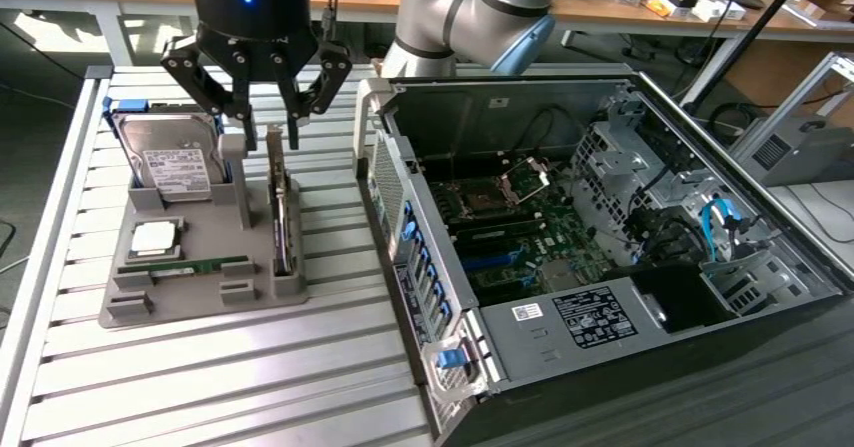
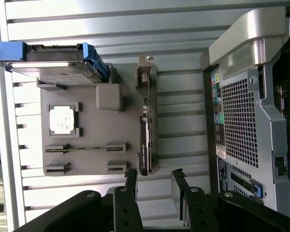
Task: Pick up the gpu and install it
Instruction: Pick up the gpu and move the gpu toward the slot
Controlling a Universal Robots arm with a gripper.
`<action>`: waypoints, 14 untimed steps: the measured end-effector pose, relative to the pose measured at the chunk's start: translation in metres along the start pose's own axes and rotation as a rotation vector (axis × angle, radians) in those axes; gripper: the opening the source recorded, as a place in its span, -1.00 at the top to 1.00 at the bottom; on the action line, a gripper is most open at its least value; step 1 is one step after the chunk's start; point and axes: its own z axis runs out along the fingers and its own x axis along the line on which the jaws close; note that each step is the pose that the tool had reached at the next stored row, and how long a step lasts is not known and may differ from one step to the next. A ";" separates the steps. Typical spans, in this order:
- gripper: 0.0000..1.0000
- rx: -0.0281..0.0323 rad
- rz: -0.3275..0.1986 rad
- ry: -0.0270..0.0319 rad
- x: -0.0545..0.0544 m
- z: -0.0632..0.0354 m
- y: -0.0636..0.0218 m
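Starting at the exterior view's left end of the grey tray [image 1: 134, 312] on the bench [image 1: 200, 387]: the hard drive [image 1: 174, 162] sits there, untouched. Along the tray's opposite edge, the one facing the open PC case [image 1: 494, 107], the gpu [image 1: 279, 217] stands on edge in its slot. The gripper [image 1: 270, 125] hangs right above that end of the tray, fingers [image 2: 178, 182] partly open, holding nothing. So we reckon it's the approach step - a clean grab calls for straddling that thin card squarely.
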 end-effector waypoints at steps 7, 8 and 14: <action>0.16 0.0000 0.000 0.0000 0.002 0.0028 -0.0003; 0.16 0.0000 0.000 0.0000 0.002 0.0033 -0.0003; 0.16 0.0000 0.000 0.0000 0.002 0.0058 -0.0004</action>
